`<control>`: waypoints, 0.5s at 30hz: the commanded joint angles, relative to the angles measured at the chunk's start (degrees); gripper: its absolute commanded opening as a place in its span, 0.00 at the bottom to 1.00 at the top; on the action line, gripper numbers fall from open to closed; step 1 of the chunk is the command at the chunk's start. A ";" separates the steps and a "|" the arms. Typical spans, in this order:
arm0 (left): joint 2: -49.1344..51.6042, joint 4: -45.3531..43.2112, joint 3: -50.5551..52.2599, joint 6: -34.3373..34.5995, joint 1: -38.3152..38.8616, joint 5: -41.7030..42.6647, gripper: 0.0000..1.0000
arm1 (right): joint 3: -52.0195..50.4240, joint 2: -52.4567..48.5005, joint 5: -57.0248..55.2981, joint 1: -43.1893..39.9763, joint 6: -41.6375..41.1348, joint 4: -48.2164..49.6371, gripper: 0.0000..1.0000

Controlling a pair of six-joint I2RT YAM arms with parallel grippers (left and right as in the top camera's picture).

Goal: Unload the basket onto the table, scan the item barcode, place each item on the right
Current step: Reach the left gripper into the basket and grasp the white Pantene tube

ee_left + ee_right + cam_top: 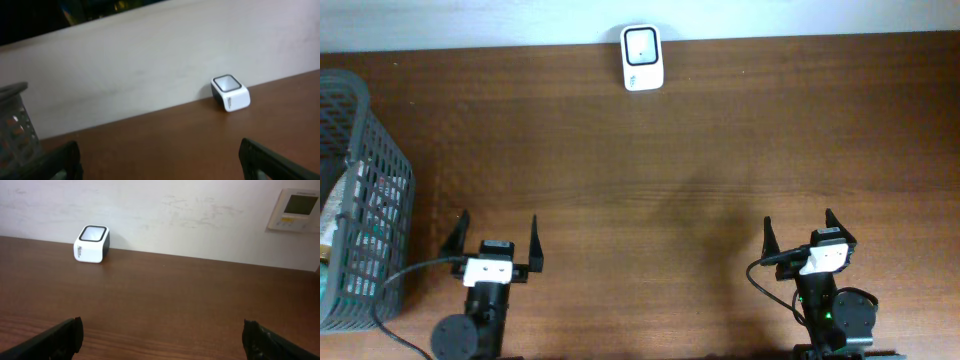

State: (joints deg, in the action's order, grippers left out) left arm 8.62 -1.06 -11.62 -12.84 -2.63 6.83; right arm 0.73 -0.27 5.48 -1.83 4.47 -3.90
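Note:
A small white barcode scanner with a dark window stands at the table's far edge against the wall; it also shows in the left wrist view as the scanner and in the right wrist view as the scanner. My left gripper is open near the front edge, left of centre, nothing between its fingers. My right gripper is open near the front right, also empty. Packaged items lie inside the basket at the left; no barcode is readable.
A grey mesh basket stands at the left edge of the brown wooden table, with its rim in the left wrist view. A wall thermostat hangs at the right. Cables run from both arm bases.

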 commanded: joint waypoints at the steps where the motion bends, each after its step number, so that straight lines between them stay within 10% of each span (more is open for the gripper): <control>1: 8.90 1.64 -10.69 0.81 -0.02 0.96 0.99 | -0.42 0.07 -0.09 -0.42 -0.44 -0.22 0.98; 15: 55.19 39.30 -68.76 0.81 -0.02 2.40 0.99 | -0.42 0.07 -0.09 -0.42 -0.44 -0.20 0.98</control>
State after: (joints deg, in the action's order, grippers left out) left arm 54.43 30.81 -65.98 -12.40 -2.63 7.51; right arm 0.73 -0.32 5.48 -1.85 4.49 -3.90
